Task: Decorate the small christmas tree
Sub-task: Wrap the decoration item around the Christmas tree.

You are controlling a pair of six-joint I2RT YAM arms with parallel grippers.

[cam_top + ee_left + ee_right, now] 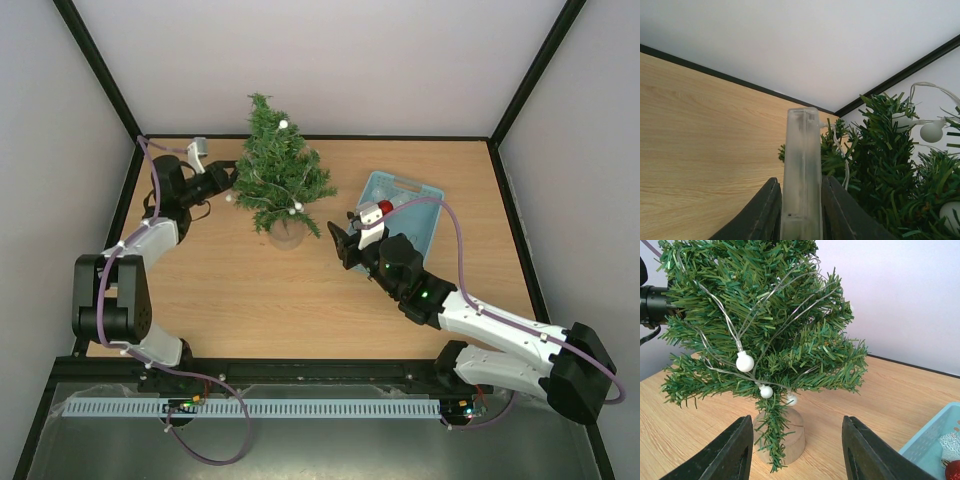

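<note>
At the far left we see the left claw (801,186) shut narrow on a frosted clear box (801,150). The box stands upright between the dark fingers (765,212) and touches both. Its lower end is cut off by the edge of the left wrist view, and we cannot make out what is inside it.

Just right of that claw, the tree (280,180) stands upright toward the back middle of the wooden bench (250,295). It is a small dark green cone with bristly branches. A bead string (745,361) of thin wire and small white balls is looped loosely across it. The trunk sits in a wooden base (792,437), partly hidden by one drooping branch. From above, the branches hide part of the left claw.

Right of the tree, the right claw (340,245) faces the base with its jaws apart, holding nothing and not touching the tree.

Further right, a light blue basket (432,193) lies on the bench behind that claw. The right arm covers part of it. Inside is a red thing (384,208), too small for us to identify.
</note>
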